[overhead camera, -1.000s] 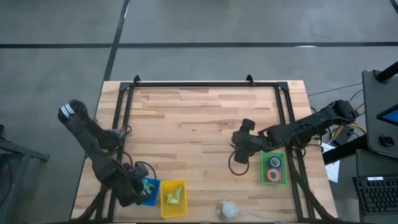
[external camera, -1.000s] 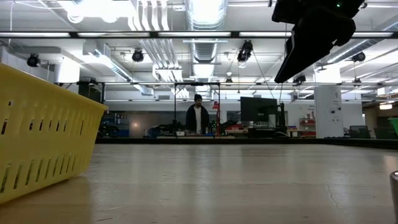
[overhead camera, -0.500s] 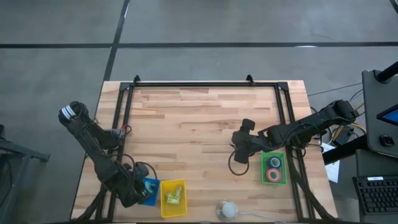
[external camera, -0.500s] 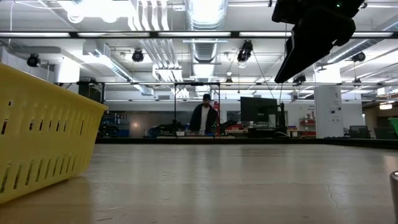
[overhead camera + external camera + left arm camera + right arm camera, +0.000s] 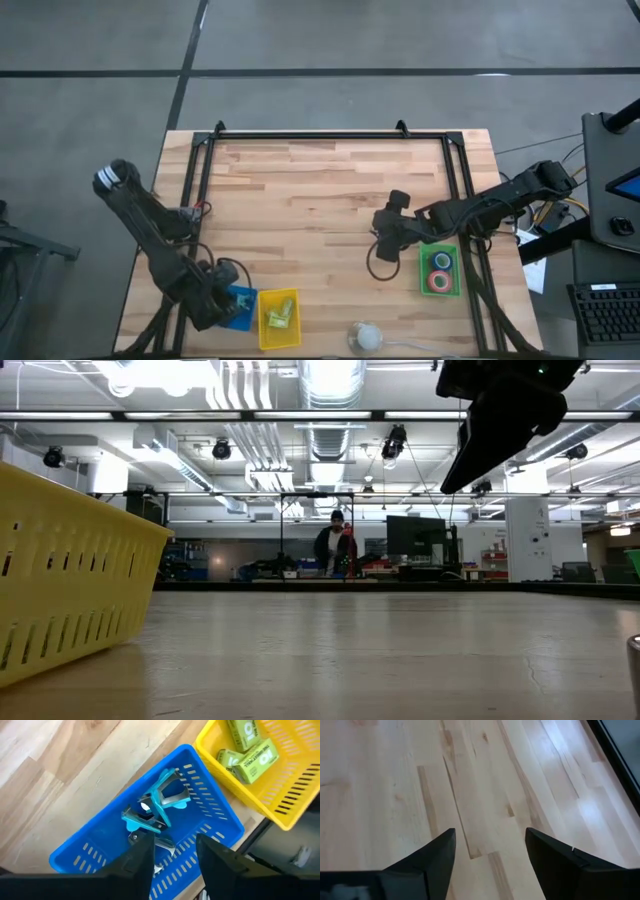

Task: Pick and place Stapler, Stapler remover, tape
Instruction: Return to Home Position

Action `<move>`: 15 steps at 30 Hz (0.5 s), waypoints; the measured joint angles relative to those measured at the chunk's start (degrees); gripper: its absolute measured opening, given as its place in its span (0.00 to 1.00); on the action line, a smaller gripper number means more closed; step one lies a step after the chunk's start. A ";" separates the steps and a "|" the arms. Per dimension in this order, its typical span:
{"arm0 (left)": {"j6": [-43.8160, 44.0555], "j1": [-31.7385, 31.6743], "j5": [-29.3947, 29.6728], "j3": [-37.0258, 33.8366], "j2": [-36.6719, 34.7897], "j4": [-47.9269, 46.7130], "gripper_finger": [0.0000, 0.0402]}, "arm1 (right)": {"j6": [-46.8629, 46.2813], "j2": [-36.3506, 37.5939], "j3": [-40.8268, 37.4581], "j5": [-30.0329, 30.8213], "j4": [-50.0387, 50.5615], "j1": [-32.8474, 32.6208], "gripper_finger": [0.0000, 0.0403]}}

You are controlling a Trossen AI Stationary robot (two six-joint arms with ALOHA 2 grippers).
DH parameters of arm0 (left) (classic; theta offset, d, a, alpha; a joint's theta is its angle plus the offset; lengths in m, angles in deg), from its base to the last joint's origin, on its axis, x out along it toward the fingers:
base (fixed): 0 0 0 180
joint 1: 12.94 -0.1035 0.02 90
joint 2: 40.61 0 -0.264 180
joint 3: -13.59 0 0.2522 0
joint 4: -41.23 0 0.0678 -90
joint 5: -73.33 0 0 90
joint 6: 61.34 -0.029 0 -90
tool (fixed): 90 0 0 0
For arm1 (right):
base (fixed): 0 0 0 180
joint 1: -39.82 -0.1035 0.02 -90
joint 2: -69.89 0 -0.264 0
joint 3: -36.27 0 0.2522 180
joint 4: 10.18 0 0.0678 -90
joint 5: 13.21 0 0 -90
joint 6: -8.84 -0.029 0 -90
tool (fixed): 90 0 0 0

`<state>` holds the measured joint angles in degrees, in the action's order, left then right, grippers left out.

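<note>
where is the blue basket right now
In the high view, the blue basket sits at the table's bottom-left edge, just left of the yellow basket, under the left tool.

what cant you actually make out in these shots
- Blue basket, high view: the left arm covers most of it. In the left wrist view the left gripper hides some staple removers, so no count.
- Tape rolls, high view: too small to see in detail.
- Pale round thing, high view: too small to identify.
- Yellow basket, low view: its wall hides the contents.
</note>
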<state>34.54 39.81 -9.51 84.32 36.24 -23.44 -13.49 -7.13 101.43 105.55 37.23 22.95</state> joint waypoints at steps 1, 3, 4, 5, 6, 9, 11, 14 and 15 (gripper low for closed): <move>-0.01 -0.02 0.20 0.00 -0.49 -0.22 0.36 | 0.00 0.00 -0.02 0.05 -0.01 0.07 0.58; -0.17 -0.02 0.95 0.00 -1.73 -0.36 0.33 | -0.15 0.00 -0.02 0.67 -0.02 0.06 0.57; -0.33 -0.02 1.73 0.00 -2.36 -0.65 0.32 | -0.15 0.00 -0.02 1.12 -0.02 0.05 0.56; -0.80 -0.02 2.82 0.00 -2.94 -0.86 0.30 | -0.13 0.00 -0.02 1.27 -0.06 0.05 0.55; -1.30 -0.02 3.97 0.00 -3.45 -0.85 0.28 | -0.14 0.00 -0.03 1.29 -0.13 0.05 0.55; -2.65 -0.21 8.60 0.00 -4.85 -0.79 0.22 | -0.12 0.00 -0.04 1.38 -0.80 0.05 0.51; -4.37 -0.31 13.12 0.00 -5.60 -0.71 0.16 | -0.08 0.00 -0.05 1.37 -1.35 0.01 0.48; -7.93 -0.81 17.78 0.00 -6.33 -0.21 0.06 | -0.03 0.00 -0.07 1.37 -1.49 0.01 0.39; -9.21 -1.11 19.04 0.00 -6.52 -0.05 0.03 | 0.00 0.00 -0.07 1.37 -1.50 0.01 0.35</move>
<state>25.33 38.70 9.52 84.32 29.73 -23.49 -13.49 -7.13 101.36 106.92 35.74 22.96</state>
